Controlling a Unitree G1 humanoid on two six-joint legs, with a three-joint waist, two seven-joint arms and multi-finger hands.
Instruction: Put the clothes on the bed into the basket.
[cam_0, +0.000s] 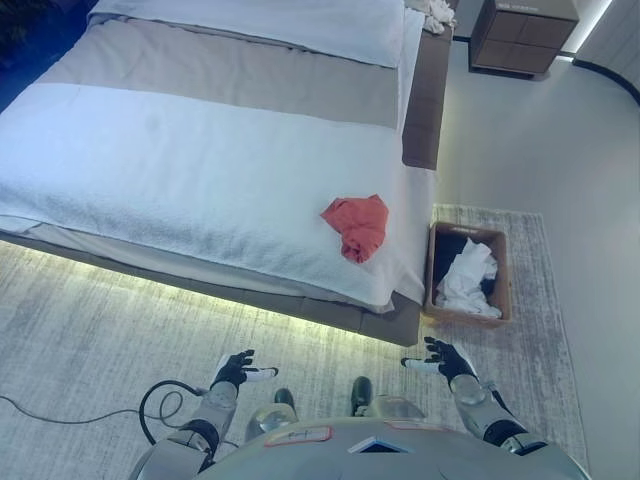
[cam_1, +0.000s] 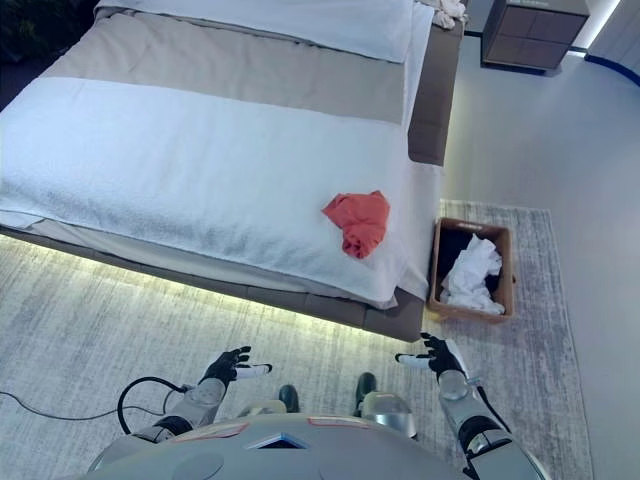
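A crumpled red garment lies on the white bed cover near the bed's right front corner. A brown basket stands on the rug to the right of the bed, with a white cloth and a dark cloth in it. My left hand is high over the rug, fingers spread, empty. My right hand is also high over the rug, fingers spread, empty, in front of the basket. Both hands are well short of the bed.
A grey patterned rug covers the floor in front of the bed. A brown nightstand stands at the far right by the head of the bed. A white cloth heap lies near the bed's head.
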